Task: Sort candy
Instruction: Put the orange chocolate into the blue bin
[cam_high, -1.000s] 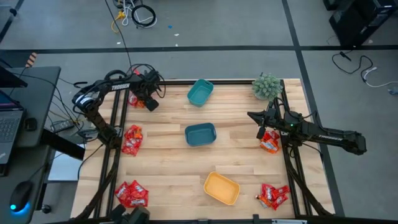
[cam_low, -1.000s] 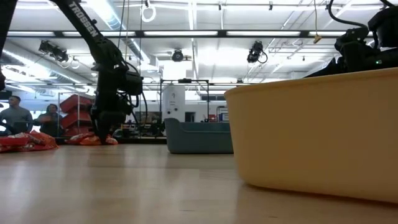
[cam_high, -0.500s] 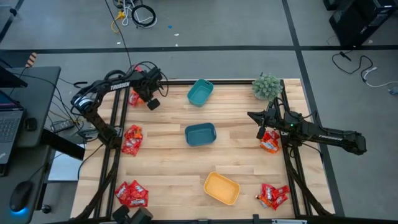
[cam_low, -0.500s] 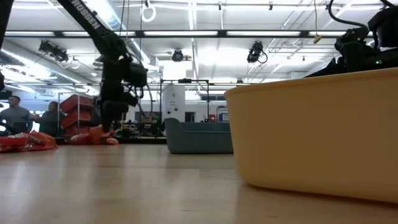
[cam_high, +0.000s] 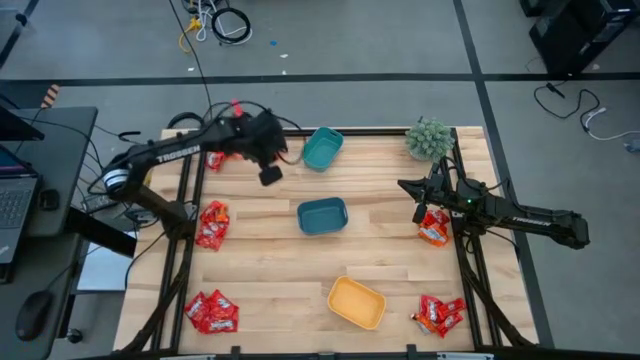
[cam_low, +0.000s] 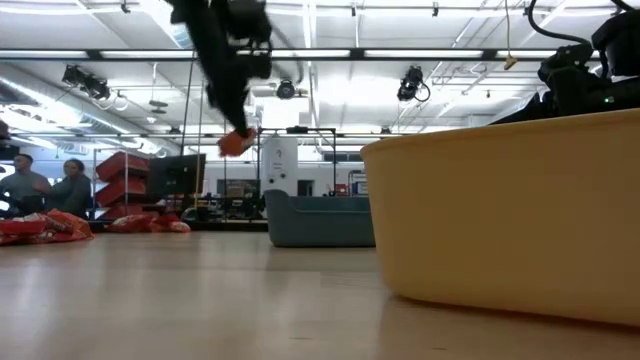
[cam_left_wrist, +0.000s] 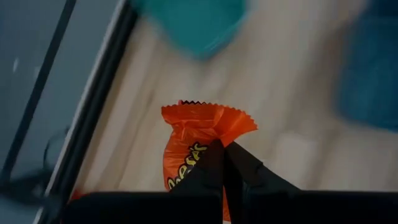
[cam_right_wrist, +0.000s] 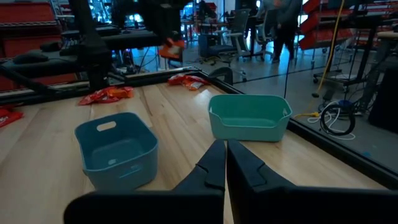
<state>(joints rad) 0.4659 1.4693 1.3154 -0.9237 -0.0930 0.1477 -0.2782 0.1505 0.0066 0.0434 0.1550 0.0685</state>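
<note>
My left gripper (cam_high: 270, 174) hangs high over the table's far left, between the far-left candy pile (cam_high: 214, 158) and the far teal bin (cam_high: 322, 148). It is shut on one orange wrapped candy (cam_left_wrist: 199, 134), which the low view shows in the air as candy (cam_low: 236, 143). More candy lies in piles on the wood at the left (cam_high: 213, 222), near left (cam_high: 212, 312), right (cam_high: 433, 228) and near right (cam_high: 438, 315). My right gripper (cam_right_wrist: 225, 163) waits shut and level at the right edge, by the right pile. My left gripper pinches the candy's wrapper (cam_left_wrist: 189, 155) between its two fingers, slanting down from above. The crimped end (cam_left_wrist: 208, 117) sticks out past the fingertips. The candy is lifted clear, well above the table.
A darker blue-teal bin (cam_high: 322, 216) stands mid-table and a yellow bin (cam_high: 356, 302) near the front edge. A small potted plant (cam_high: 430, 138) sits at the far right corner. People stand in the room beyond the table's left side (cam_low: 30, 185).
My left gripper has risen from the far-left candy pile and swung toward the table's right, toward the far teal bin. It carries one orange candy, lifted clear of the pile. The rest of that pile has stayed where it was.
</note>
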